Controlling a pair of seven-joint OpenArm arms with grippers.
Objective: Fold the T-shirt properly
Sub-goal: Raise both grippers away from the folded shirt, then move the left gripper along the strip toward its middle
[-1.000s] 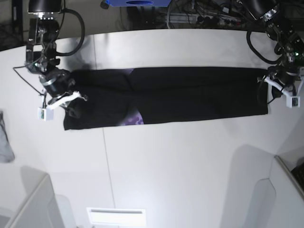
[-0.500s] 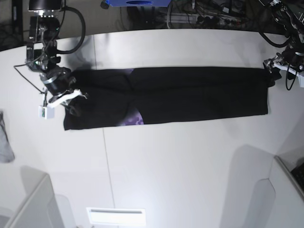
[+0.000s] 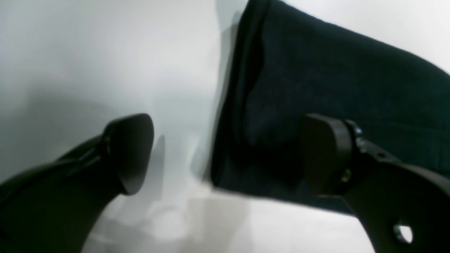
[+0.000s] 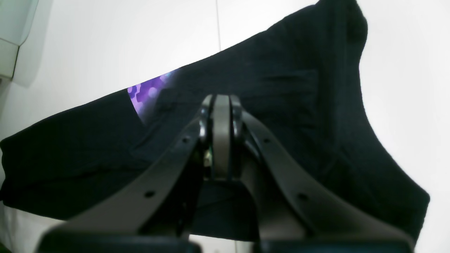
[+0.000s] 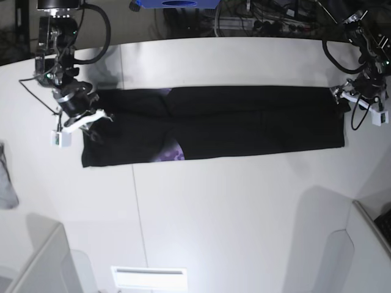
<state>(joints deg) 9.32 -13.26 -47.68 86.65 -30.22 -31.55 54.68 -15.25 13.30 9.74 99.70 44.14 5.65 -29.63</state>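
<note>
Looking across the table (image 5: 244,201), we see the T-shirt (image 5: 232,122) stretched 9-to-3; our left claw (image 5: 353,101) gapes empty at 3, our right claw (image 5: 91,122) closed at 9, grip unclear.

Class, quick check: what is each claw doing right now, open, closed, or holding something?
Left claw: open, straddling the edge of the T-shirt, holding nothing.
Right claw: closed over the T-shirt; whether cloth is pinched cannot be told.
</note>
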